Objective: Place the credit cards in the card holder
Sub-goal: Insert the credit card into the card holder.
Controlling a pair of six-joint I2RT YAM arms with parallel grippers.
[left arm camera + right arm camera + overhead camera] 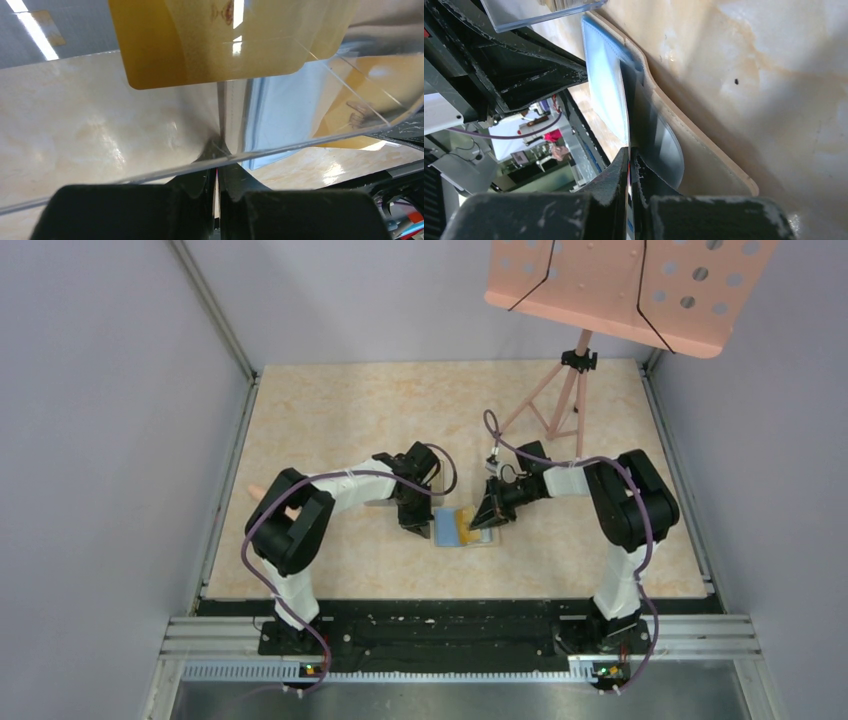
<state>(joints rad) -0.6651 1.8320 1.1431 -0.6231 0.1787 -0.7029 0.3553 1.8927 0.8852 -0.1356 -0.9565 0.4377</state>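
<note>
Holder (pixel 466 530) lies open at mid-table, blue lining up, tan shell down, between the two grippers. A yellow card (pixel 468 523) sits on the lining; whether it is in a slot or only lying on top, cannot tell.

Right gripper (pixel 629 160): jaws pressed together on a thin sheet (pixel 628 120) seen edge-on, which runs from the fingertips into the blue lining. Likely a card lined up with a pocket mouth, possibly a pocket flap held back. Cannot tell which.

Left gripper (pixel 217 165): jaws nipped on the tan edge of the holder, seen through a clear plastic piece (pixel 150 125), which stands tilted just beside the holder. Judgement: the gripper steadies the holder while the right arm works.

Views compared. The top camera gives the layout only: both wrists converge low over the holder, and the clear piece hardly shows. The left wrist view shows the clear piece, a yellow card beyond or inside it, and blue lining through it. The right wrist view alone shows the holder's stitched tan rim flat on the table (pixel 350 410) and the edge-on sheet.

Outward: a pink perforated stand (pixel 620 285) on a tripod at the far right, well apart.
</note>
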